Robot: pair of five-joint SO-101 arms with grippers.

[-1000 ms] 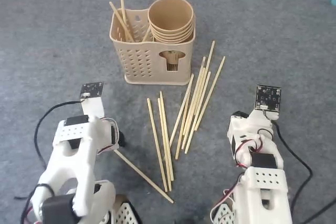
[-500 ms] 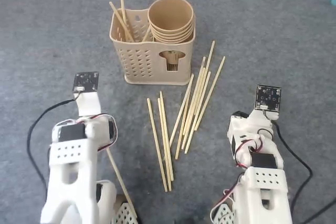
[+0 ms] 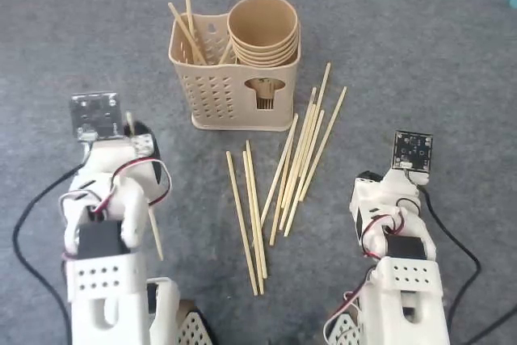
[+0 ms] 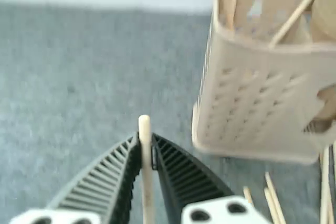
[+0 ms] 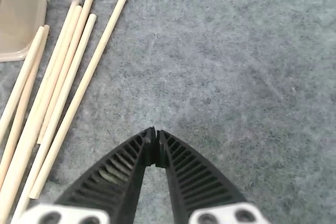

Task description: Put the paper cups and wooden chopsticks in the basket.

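in the high view the left gripper (image 4: 146, 140) sits at the left of the frame, about mid height, its jaws pressed onto a single chopstick (image 3: 153, 236). the stick's long axis runs nearly up and down the frame, leaning a little: its upper end pokes out just beside the wrist camera, and its lower end slants toward the lower right, beside the arm's body. in the left wrist view the stick's blunt end stands just past the fingertips, pinched between the two ribbed pads.

the right gripper (image 5: 155, 140) is pressed together with nothing between its jaws, hanging over bare grey mat (image 3: 452, 78) at the lower right of the high view, with the nearest loose sticks lying to one side of it.

the basket (image 3: 230, 98) stands at the upper centre. the paper cups (image 3: 262, 26) are nested in a stack in its right compartment, mouths up. the chopsticks already inside (image 3: 187, 30) stand in the left compartment, tilted toward the upper left.

the loose chopsticks (image 3: 292, 169) lie flat on the mat below and to the right of the basket. the right-hand bunch slants from lower left to upper right, its upper ends near the basket's lower right corner. the left-hand few lie almost vertical, leaning slightly toward the lower right.
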